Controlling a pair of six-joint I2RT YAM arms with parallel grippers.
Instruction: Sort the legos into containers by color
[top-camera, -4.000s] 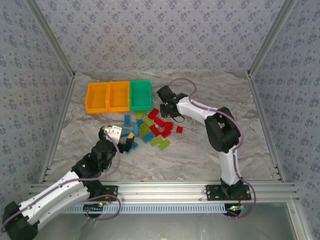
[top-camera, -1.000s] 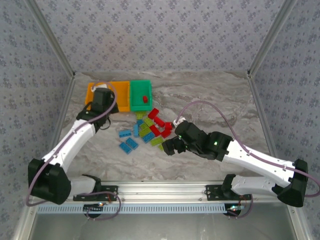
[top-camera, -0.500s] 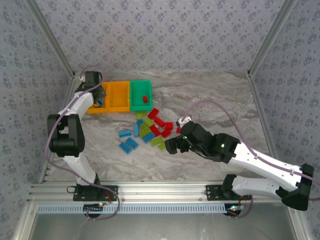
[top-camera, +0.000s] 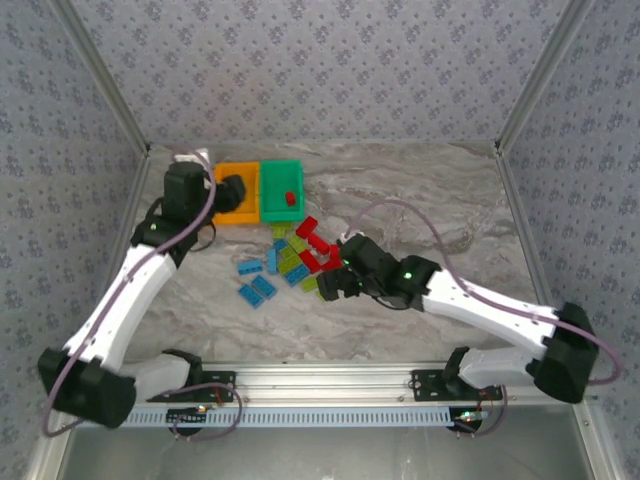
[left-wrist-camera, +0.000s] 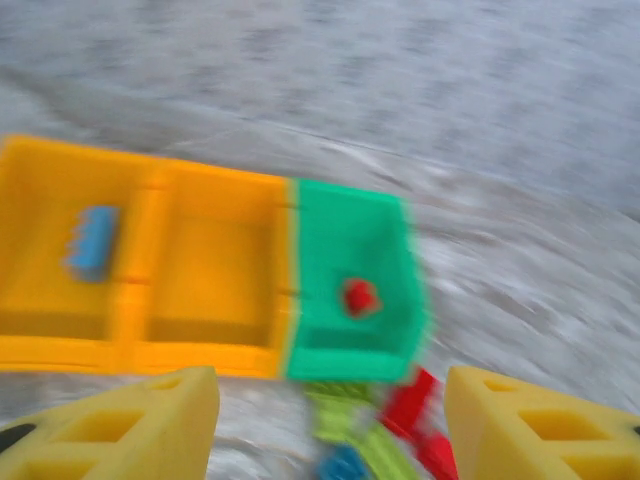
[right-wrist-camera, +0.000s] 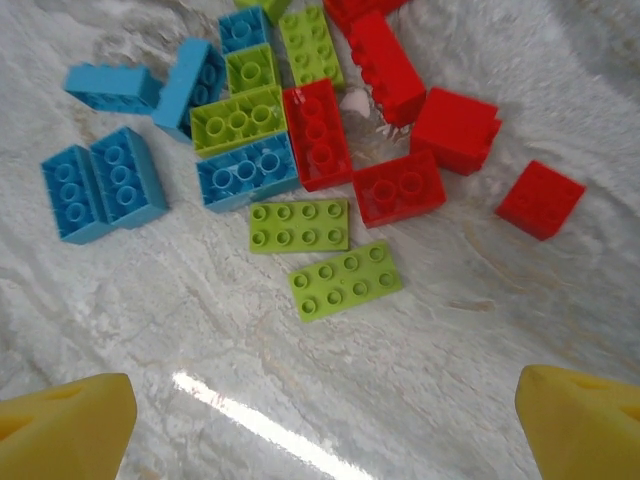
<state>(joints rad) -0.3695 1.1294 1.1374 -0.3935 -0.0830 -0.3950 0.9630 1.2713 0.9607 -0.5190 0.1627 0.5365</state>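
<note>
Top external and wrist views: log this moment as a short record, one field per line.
left orange rectangular plastic bin: one small blue plastic brick inside
middle orange rectangular plastic bin: no brick seen
green rectangular plastic bin: one small red plastic brick inside
loose plastic bricks: blue, lime green and red, scattered on the marbled table
left claw: open, empty, facing the bins
right claw: open, empty, above the loose bricks
</note>
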